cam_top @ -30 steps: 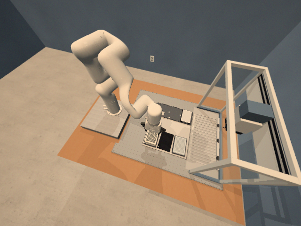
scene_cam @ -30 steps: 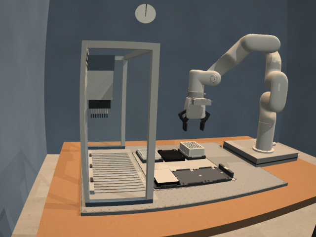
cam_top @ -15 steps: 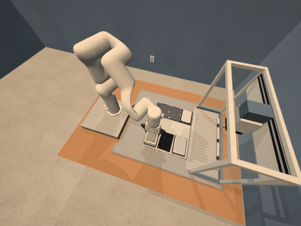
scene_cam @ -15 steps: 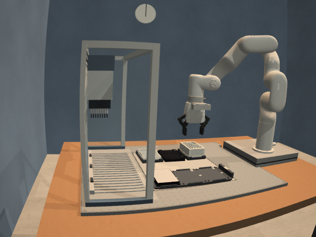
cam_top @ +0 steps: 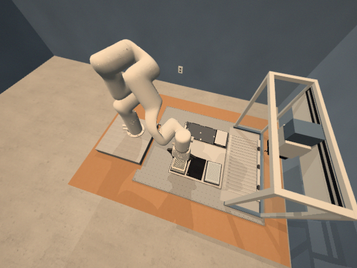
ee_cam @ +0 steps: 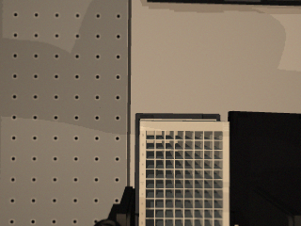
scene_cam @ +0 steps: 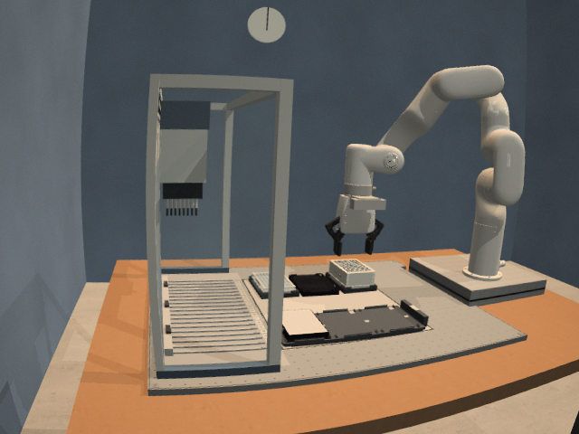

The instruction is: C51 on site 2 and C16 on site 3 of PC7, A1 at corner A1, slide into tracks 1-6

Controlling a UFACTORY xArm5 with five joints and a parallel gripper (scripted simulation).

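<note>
Cream gridded C51 (scene_cam: 351, 272), black C16 (scene_cam: 313, 283), dark grey PC7 (scene_cam: 365, 322), orange mat (scene_cam: 327, 401), dotted grey board (ee_cam: 61, 113)

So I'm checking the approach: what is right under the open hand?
The white deep-well block sits on its nest below the open hand, with a gap between them. The nest's base under the block is covered; only a dark rim shows.

C51 (ee_cam: 183, 174) and black C16 (ee_cam: 265, 165) cut off by the wrist view's lower edge, labels indiscernible
</note>
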